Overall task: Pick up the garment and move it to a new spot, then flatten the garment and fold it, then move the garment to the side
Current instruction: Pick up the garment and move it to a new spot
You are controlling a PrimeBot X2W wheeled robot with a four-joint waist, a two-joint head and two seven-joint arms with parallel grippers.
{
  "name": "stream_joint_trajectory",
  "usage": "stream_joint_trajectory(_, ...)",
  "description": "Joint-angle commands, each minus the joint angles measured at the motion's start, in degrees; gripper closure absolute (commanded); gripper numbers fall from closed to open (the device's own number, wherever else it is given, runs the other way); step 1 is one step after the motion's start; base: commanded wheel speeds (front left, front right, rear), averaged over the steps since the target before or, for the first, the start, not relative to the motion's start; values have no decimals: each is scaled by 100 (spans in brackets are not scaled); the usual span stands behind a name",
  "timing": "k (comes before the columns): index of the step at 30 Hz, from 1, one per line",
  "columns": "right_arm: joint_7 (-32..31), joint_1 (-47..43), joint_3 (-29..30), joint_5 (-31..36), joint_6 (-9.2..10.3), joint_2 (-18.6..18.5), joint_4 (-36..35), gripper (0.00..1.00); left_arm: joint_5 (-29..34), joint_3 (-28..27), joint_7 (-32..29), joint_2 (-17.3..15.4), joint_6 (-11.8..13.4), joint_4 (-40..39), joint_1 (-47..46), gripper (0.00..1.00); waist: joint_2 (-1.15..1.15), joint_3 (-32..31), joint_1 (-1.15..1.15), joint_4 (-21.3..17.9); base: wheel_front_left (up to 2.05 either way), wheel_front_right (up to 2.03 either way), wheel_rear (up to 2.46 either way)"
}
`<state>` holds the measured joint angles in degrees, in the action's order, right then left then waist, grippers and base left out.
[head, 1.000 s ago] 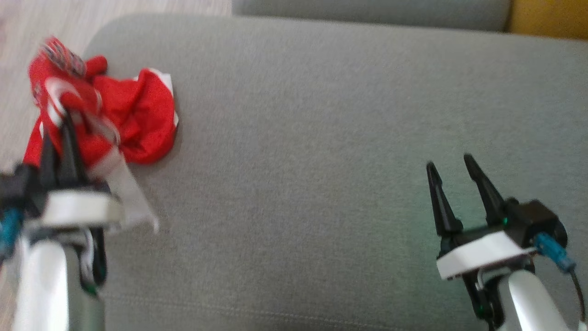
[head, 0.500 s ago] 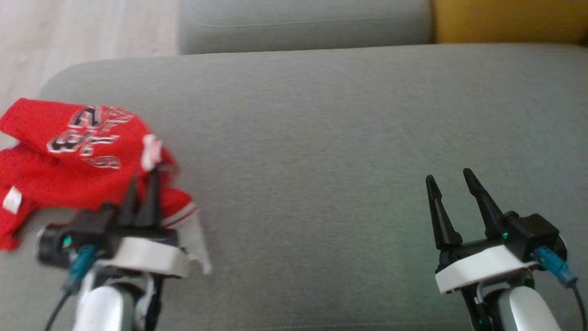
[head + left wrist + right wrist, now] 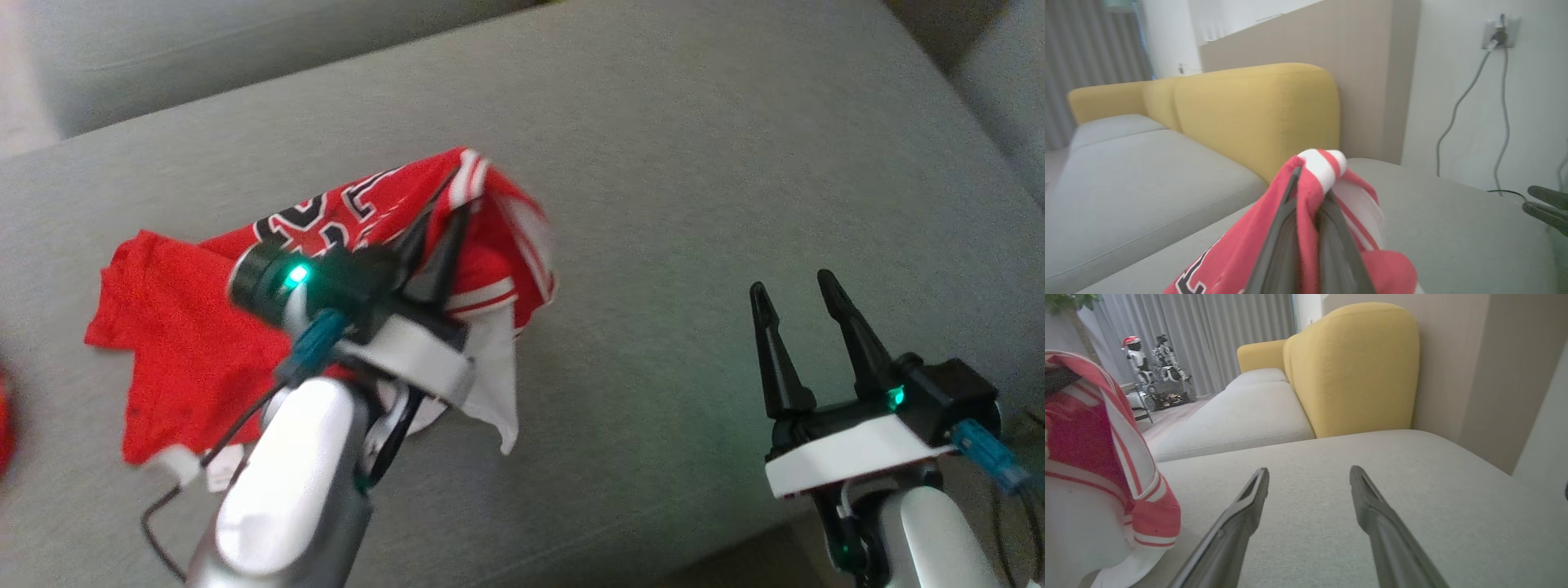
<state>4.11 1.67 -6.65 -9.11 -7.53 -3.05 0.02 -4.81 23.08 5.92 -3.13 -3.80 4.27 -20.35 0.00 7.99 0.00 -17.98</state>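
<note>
The garment (image 3: 180,327) is a red jersey with white-striped trim and black lettering, trailing over the grey sofa cushion (image 3: 694,163). My left gripper (image 3: 453,200) is shut on its striped hem and holds that edge lifted; the left wrist view shows the trim (image 3: 1323,167) pinched between the fingers. A white lining flap (image 3: 490,392) hangs below the wrist. My right gripper (image 3: 792,286) stands open over bare cushion at the lower right, apart from the garment (image 3: 1106,465), with nothing between its fingers (image 3: 1249,498).
A yellow sofa back (image 3: 1355,367) rises beyond the cushion, with a second grey seat (image 3: 1241,412) to its left. Cables (image 3: 1466,102) hang from a wall socket. The cushion's front edge (image 3: 735,547) lies close to my right wrist. A small robot (image 3: 1155,375) stands by the curtains.
The head camera has turned, shifting the whole picture. My left gripper has carried the jersey's hem toward the middle of the cushion, dragging the garment along. The right gripper stays open as before.
</note>
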Motion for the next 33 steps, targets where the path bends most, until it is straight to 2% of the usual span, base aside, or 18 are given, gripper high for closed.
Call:
stream_joint_trajectory(1,82,219,-142,-61,4,7,-158,0,-43,-46,60,15,3,-125,-482,100,0,394,0,-672,0,0,0)
stream_joint_trajectory(7,256,277,-186,-255,4,14,-38,0,-242,416,-24,22,46,506,-1103,100,0,766,0,-1044,0,0,0)
stream_joint_trajectory(8,338,316,-238,-363,4,15,34,0,-290,537,-213,23,45,956,-1271,100,0,913,0,-1123,0,0,0)
stream_joint_trajectory(13,546,474,-366,-556,4,16,250,0,-470,735,-426,24,10,1911,-1590,100,0,1168,0,-1168,0,0,0)
stream_joint_trajectory(14,574,504,-377,-573,4,16,297,0,-496,766,-400,24,28,2036,-1638,89,0,1183,0,-1148,0,0,0)
stream_joint_trajectory(15,574,504,-377,-573,4,16,297,0,-496,766,-400,24,28,2036,-1638,89,0,1183,0,-1148,0,0,0)
stream_joint_trajectory(16,618,555,-382,-588,4,16,384,0,-559,847,-298,24,66,2217,-1711,0,0,1193,0,-1083,0,0,0)
stream_joint_trajectory(19,643,599,-379,-576,4,16,460,0,-624,951,-132,24,104,2309,-1768,0,0,1163,0,-976,0,0,0)
stream_joint_trajectory(25,601,645,-273,-390,4,16,520,0,-851,1152,487,24,301,2204,-1724,0,0,905,0,-471,0,0,0)
stream_joint_trajectory(29,503,615,-156,-235,4,17,457,0,-917,964,750,-28,560,1938,-1471,0,0,675,0,-51,0,0,0)
stream_joint_trajectory(33,370,532,-30,-82,4,17,365,0,-986,642,857,-237,878,1508,-1057,0,0,488,0,393,0,0,0)
